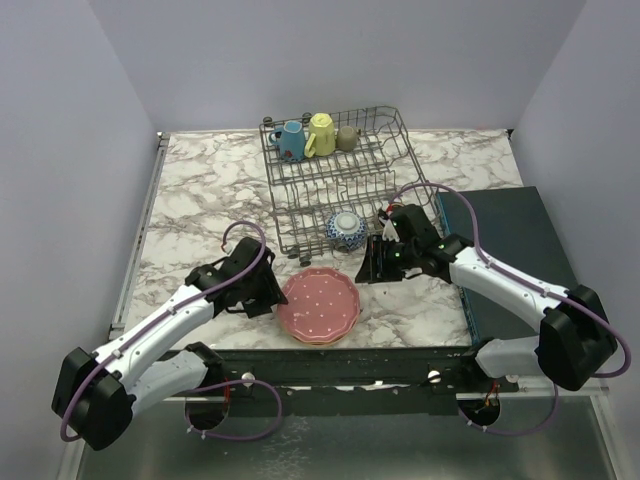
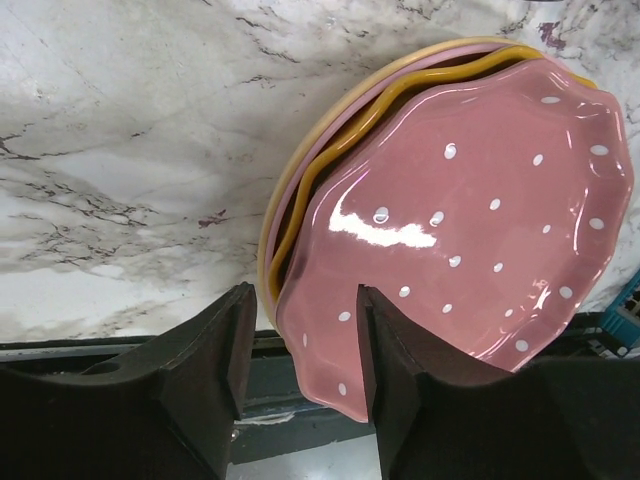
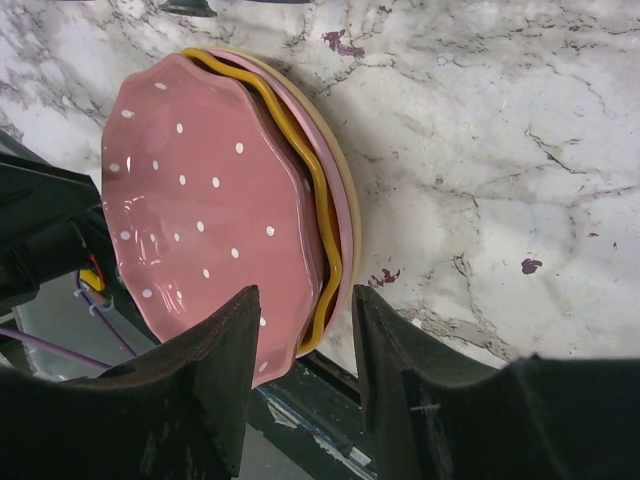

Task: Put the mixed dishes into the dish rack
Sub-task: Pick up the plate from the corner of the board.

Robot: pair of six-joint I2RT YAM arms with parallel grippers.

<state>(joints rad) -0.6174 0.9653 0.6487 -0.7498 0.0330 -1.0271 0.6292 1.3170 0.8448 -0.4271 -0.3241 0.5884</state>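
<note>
A pink white-dotted plate lies skewed on top of a stack near the table's front edge. Under it sits a scalloped orange-yellow plate. My left gripper is open at the stack's left side, with the pink plate's rim between its jaws and one finger still apart from it. My right gripper is open at the stack's upper right, its jaws either side of the stack's edge. The dish rack holds a blue mug, a pale yellow mug, a grey-beige mug and a blue-white bowl.
A dark flat box lies along the table's right side, beside the right arm. The dark front rail runs just below the plate stack, and the pink plate stops just short of it. Purple walls enclose the marble table on three sides.
</note>
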